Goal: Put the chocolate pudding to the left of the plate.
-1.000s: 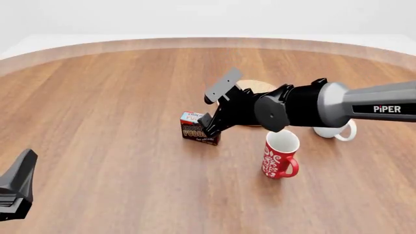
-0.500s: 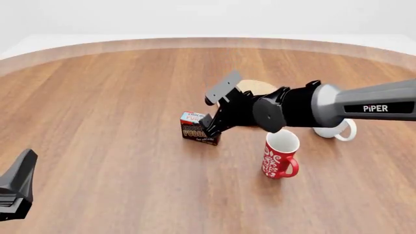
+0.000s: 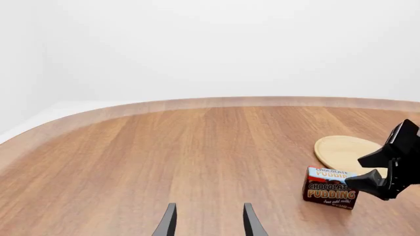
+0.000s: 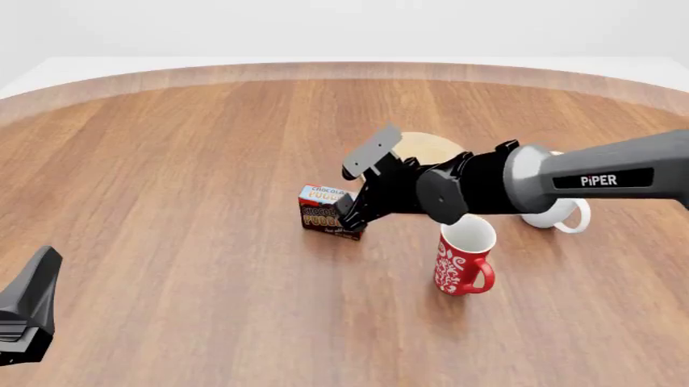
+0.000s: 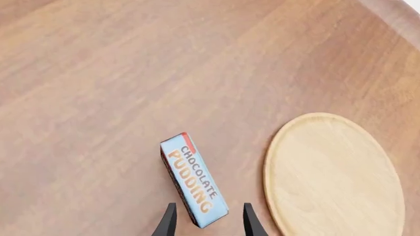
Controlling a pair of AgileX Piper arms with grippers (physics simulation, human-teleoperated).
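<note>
The chocolate pudding (image 4: 321,214) box stands on the table, left of and a little nearer than the tan wooden plate (image 4: 428,148), with a small gap between them. It also shows in the right wrist view (image 5: 195,182) beside the plate (image 5: 335,172), and in the left wrist view (image 3: 330,188). My right gripper (image 4: 348,188) is open just above the box's plate-side end, its fingertips (image 5: 169,219) either side of that end and not touching it. My left gripper (image 3: 208,223) is open and empty at the near left (image 4: 27,314), far from the box.
A red patterned mug (image 4: 463,256) stands under my right arm, near the front. A white mug (image 4: 562,214) stands behind it to the right, partly hidden by the arm. The round table's far edge curves across the back.
My right arm has shifted a little down, toward the box. The box, the plate and the left arm have not moved.
</note>
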